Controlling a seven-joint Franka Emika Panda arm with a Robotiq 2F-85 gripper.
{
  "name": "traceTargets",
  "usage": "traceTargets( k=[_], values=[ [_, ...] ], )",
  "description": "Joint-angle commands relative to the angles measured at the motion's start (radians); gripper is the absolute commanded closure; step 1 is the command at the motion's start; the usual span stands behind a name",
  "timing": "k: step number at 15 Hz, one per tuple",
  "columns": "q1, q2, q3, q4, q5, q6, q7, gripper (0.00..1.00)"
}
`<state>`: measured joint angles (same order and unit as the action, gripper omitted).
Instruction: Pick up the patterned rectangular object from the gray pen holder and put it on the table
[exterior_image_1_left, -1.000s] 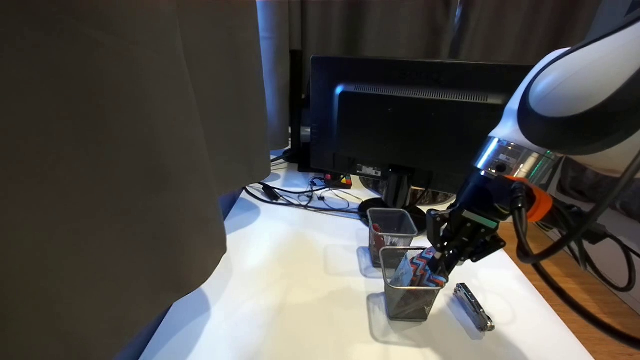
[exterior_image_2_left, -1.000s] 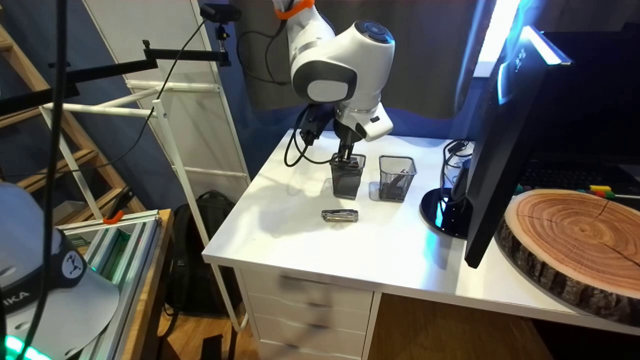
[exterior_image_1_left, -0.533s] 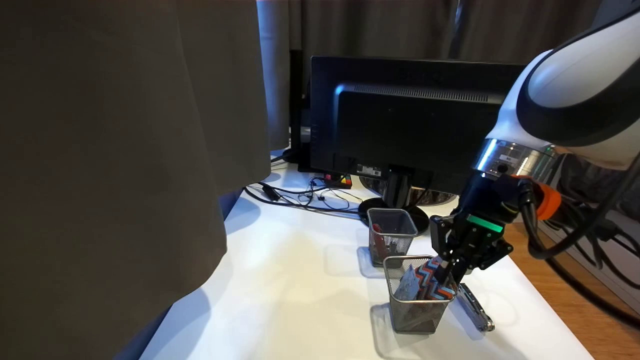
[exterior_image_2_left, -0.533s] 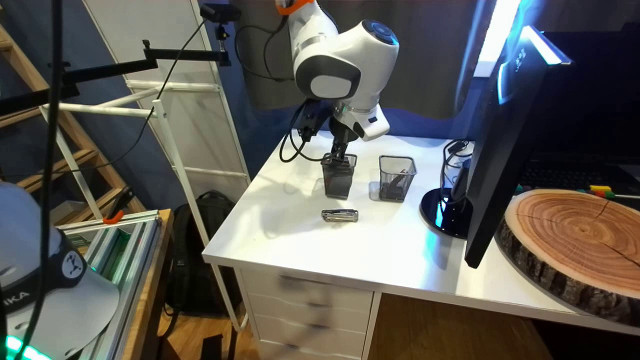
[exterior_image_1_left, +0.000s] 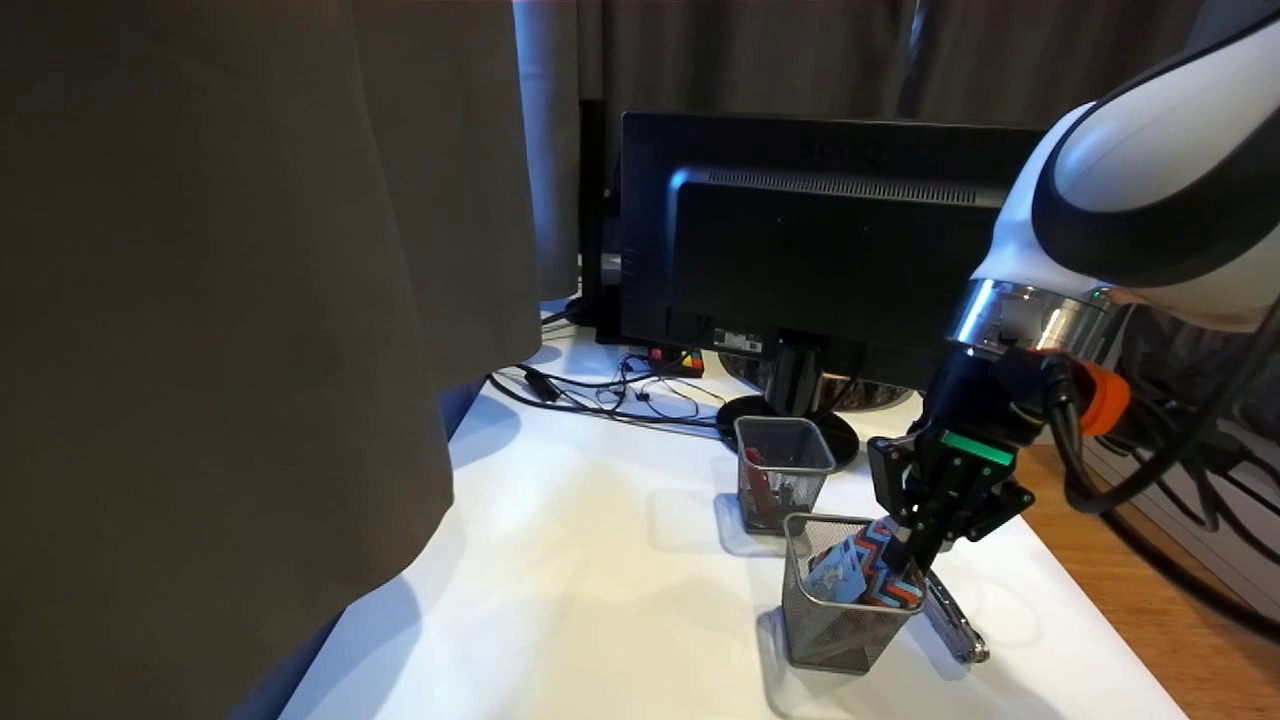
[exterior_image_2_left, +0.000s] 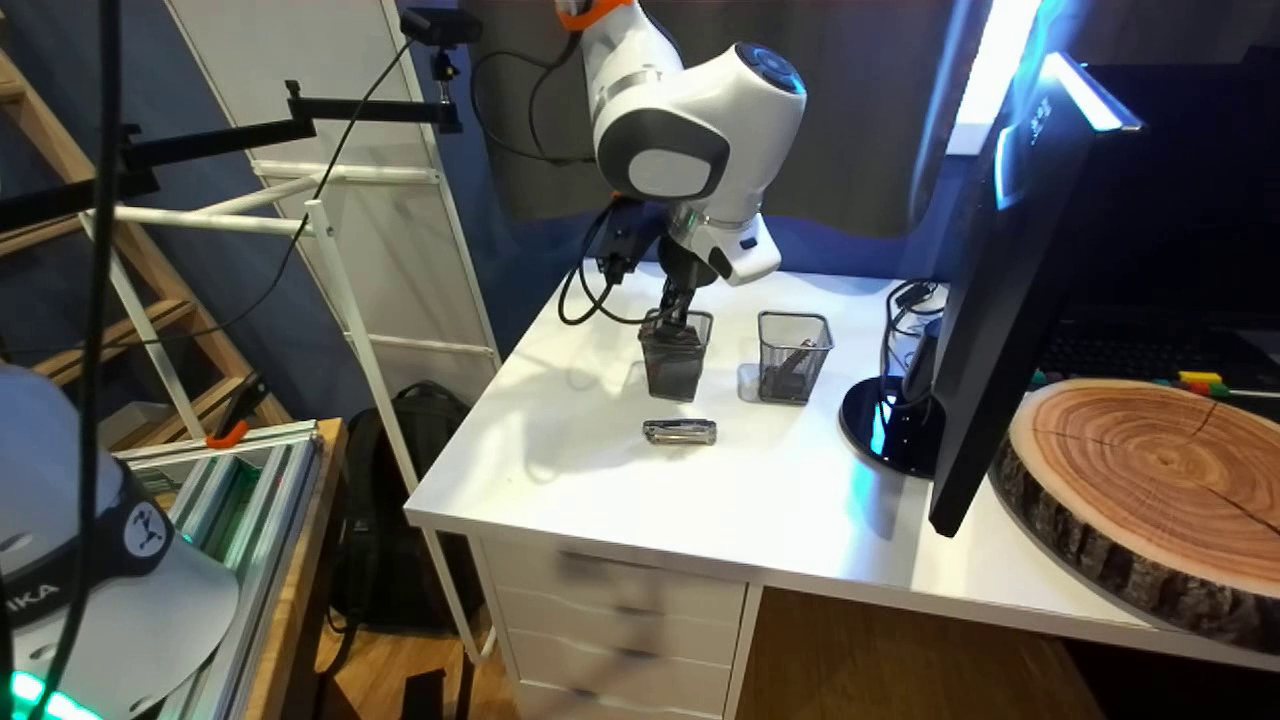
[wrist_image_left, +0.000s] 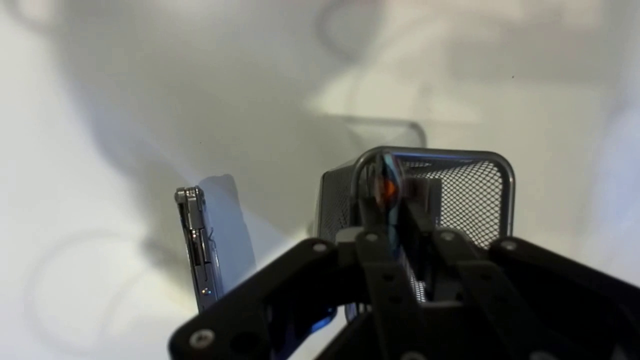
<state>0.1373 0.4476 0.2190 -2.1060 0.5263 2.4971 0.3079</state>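
The patterned rectangular object (exterior_image_1_left: 878, 572), with a blue and reddish zigzag print, stands inside the gray pen holder (exterior_image_1_left: 838, 640) with its upper part at the rim. A light-blue face shows beside it. My gripper (exterior_image_1_left: 908, 555) reaches into the holder's mouth, its fingers closed on the object. In the wrist view the object (wrist_image_left: 388, 187) is pinched between the gripper's fingertips (wrist_image_left: 392, 215), and the holder's rim (wrist_image_left: 507, 200) surrounds them. In an exterior view the holder (exterior_image_2_left: 673, 375) tilts slightly on the white table (exterior_image_2_left: 560, 490) and the object is hard to make out.
A second mesh cup (exterior_image_1_left: 785, 485) with a red item stands close by, also in an exterior view (exterior_image_2_left: 793, 355). A dark metal multitool (exterior_image_1_left: 950, 620) lies beside the holder. A monitor (exterior_image_1_left: 830, 250), cables (exterior_image_1_left: 600, 405) and a wood slab (exterior_image_2_left: 1160, 480) stand farther off.
The gripper has moved away from the second cup. The gray holder has slid along with it over the table, nearer the multitool, and leans slightly.
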Motion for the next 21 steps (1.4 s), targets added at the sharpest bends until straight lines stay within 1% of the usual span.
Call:
traceTargets(
  k=[1,3,7,10,13,16,17,18,19,20,21],
  values=[
    [0.021,-0.016,-0.024,0.013,-0.040,-0.052,0.029,0.97],
    [0.020,-0.038,-0.020,0.004,-0.038,-0.039,0.015,0.96],
    [0.001,-0.126,-0.012,-0.019,-0.031,-0.048,-0.026,0.96],
    [-0.006,-0.191,-0.013,-0.011,-0.029,-0.084,-0.051,0.96],
    [-0.005,-0.203,-0.021,0.031,-0.034,-0.138,-0.064,0.96],
    [-0.002,-0.232,-0.025,0.034,-0.033,-0.168,-0.076,0.96],
    [0.000,-0.243,-0.024,0.030,-0.034,-0.157,-0.088,0.96],
    [0.007,-0.253,-0.021,0.022,-0.042,-0.106,-0.120,0.96],
    [0.011,-0.245,-0.017,0.025,-0.037,-0.057,-0.147,0.96],
    [0.006,-0.220,-0.010,0.045,-0.008,-0.041,-0.176,0.96],
    [0.006,-0.229,-0.019,0.031,-0.023,-0.076,-0.132,0.85]
  ],
)
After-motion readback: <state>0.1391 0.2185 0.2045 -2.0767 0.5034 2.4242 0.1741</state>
